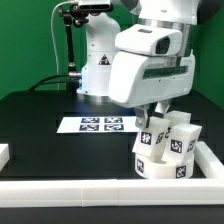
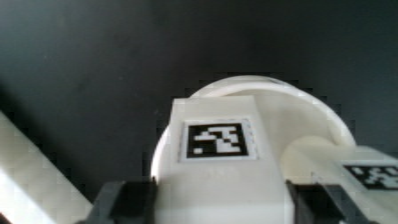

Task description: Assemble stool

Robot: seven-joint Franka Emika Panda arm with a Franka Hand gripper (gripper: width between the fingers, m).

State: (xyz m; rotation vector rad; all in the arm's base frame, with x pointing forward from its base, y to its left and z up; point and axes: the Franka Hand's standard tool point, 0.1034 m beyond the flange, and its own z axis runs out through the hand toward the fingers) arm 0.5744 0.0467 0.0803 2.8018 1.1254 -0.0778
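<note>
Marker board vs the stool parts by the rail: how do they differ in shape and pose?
The marker board is a thin flat sheet lying on the black table; the stool parts are chunky white blocks clustered and standing up from it. The marker board lies apart from the arm; the gripper is right above the stool parts, at one leg block. The marker board's tags all face up; the parts' tags face sideways. Both are white with black-and-white square tags.

You see a glossy white arm (image 1: 150,60) with rounded, bulky casings, grey seams between segments and a small dark mark on its base. Its gripper (image 1: 150,112) has dark fingers (image 2: 121,200); in the wrist view they look blurred, blocky and black.
</note>
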